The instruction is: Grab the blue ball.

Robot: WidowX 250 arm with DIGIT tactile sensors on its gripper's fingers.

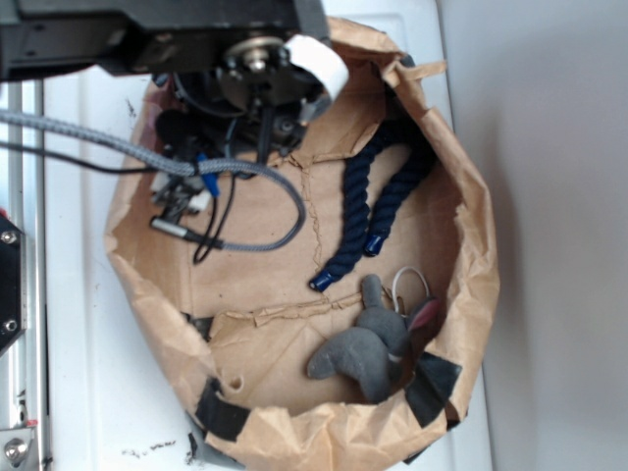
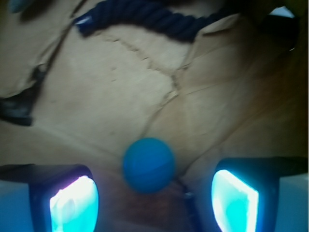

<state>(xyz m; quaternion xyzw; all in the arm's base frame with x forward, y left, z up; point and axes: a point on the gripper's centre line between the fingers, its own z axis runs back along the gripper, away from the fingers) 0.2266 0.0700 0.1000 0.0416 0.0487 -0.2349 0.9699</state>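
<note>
The blue ball (image 2: 148,165) is a small round teal ball lying on the brown paper floor of the bag, seen in the wrist view between and just beyond the two fingers. My gripper (image 2: 154,203) is open, with wide gaps between the ball and each glowing pad (image 2: 75,205). In the exterior view the arm (image 1: 250,59) hangs over the bag's upper left and hides the ball and the jaws.
A dark navy twisted rope (image 1: 378,211) (image 2: 145,17) lies across the bag's floor. A grey plush toy (image 1: 368,348) sits at the lower right. The crumpled paper bag wall (image 1: 471,245) rings everything. Cables (image 1: 226,211) trail from the arm.
</note>
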